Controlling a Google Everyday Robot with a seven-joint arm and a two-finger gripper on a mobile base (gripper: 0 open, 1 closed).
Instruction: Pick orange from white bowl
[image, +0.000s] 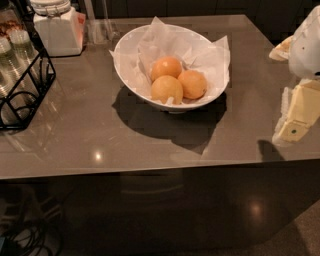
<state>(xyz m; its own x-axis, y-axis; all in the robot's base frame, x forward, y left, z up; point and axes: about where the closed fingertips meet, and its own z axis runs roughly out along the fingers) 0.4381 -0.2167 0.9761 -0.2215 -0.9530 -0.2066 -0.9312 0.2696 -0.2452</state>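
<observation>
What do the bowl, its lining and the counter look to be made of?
Bowl: probably glazed ceramic, glossy white. Lining: thin paper, crumpled with sharp creases. Counter: polished stone or laminate, unclear which; it mirrors lights. The gripper, at the right edge away from the bowl, looks like cream plastic.

Oranges (167, 89) in bowl (127, 74), jaws far right

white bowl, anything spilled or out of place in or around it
Nothing stands out. The wide glossy white bowl sits upright, three round oranges inside on crumpled white paper, nothing spilled. The gripper hangs at the right edge, apart from it.
</observation>
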